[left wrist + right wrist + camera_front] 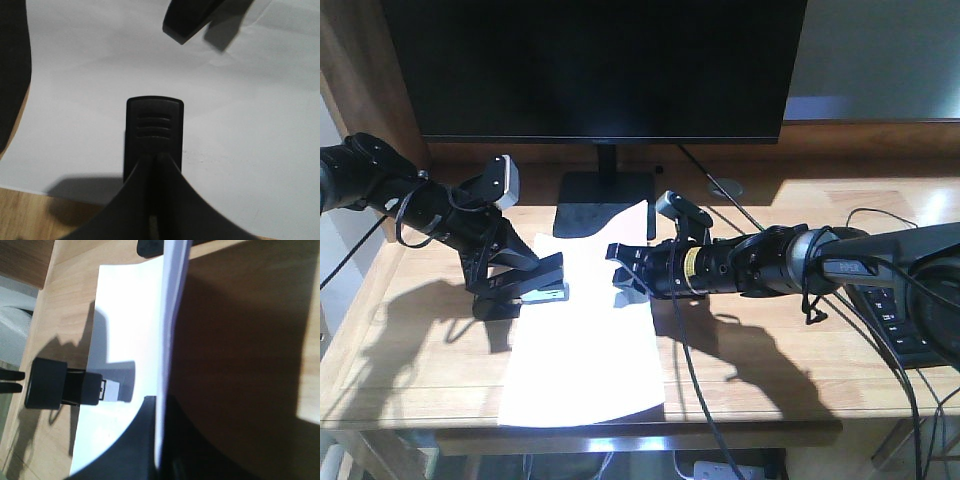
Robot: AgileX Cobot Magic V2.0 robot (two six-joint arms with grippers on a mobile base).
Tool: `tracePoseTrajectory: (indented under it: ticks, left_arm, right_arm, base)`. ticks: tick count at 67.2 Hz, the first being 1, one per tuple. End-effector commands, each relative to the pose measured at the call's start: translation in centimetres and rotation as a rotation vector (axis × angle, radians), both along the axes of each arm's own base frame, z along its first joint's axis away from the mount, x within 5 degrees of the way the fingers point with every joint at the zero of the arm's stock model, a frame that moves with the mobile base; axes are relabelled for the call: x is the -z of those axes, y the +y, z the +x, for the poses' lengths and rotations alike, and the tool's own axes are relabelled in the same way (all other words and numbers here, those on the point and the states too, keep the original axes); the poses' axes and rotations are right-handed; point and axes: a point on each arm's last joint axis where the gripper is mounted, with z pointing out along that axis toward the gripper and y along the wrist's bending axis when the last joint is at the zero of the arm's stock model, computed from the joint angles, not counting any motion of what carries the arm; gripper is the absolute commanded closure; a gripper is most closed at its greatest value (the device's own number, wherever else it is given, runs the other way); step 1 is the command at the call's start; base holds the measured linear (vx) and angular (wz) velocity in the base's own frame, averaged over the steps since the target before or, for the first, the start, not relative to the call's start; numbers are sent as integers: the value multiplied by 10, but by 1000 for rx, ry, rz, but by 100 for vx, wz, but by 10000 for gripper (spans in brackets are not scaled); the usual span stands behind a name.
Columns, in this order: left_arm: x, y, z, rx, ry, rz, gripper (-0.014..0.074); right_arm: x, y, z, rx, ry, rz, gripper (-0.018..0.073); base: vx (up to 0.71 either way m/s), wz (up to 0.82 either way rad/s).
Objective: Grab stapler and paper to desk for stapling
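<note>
The stapler (548, 287) is clenched in the left gripper (532, 284), low over the left edge of the paper (585, 360). The sheet lies mid-desk and reaches the front edge of the desk (770, 350). The right gripper (623, 272) pinches the sheet's lifted right edge. I cannot tell whether the sheet sits inside the stapler's mouth. If it does not, a squeeze would staple nothing. A pull from the right could drag the sheet clear or crease it.

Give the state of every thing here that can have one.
Left gripper: shut on the stapler.
Right gripper: shut on the paper's right edge.
Stapler: held, nose over the paper's left edge.
Paper: lying on the desk, right edge lifted.
Monitor: screen dark.
</note>
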Motion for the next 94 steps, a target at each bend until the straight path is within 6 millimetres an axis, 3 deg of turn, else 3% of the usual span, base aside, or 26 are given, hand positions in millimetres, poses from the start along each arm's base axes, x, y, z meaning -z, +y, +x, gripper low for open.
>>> tracePoseTrajectory:
  ticks: [1,17,34,45,58,78,94]
  left_arm:
    - [-36,-5,0,-16,-66,-59,604]
    - [-36,-5,0,-16,-66,-59,604]
    - [-36,-5,0,-16,-66,-59,604]
    - [-36,-5,0,-16,-66,-59,604]
    - [-36,-5,0,-16,-66,-59,604]
    - [-36,-5,0,-16,-66,-59,604]
    - [-36,-5,0,-16,-66,-59,604]
  right_arm:
    - [-37,5,8,-10,-101,46,556]
    - [-34,1,11,29,-106,3,417]
    - [-34,1,10,3,-125,-15,79]
    - [-37,-3,11,-14,-170,-93,-41]
    - [-52,-13,13,-24,-278,-245,-49]
    - [-112,-27,9,-34,-523,-414,-23]
    - [-154,-55,-19,39,-673,-557,-23]
  base:
    - [0,0]
    - [0,0]
    - [0,0]
    - [0,0]
    - [0,0]
    - [0,0]
    - [0,0]
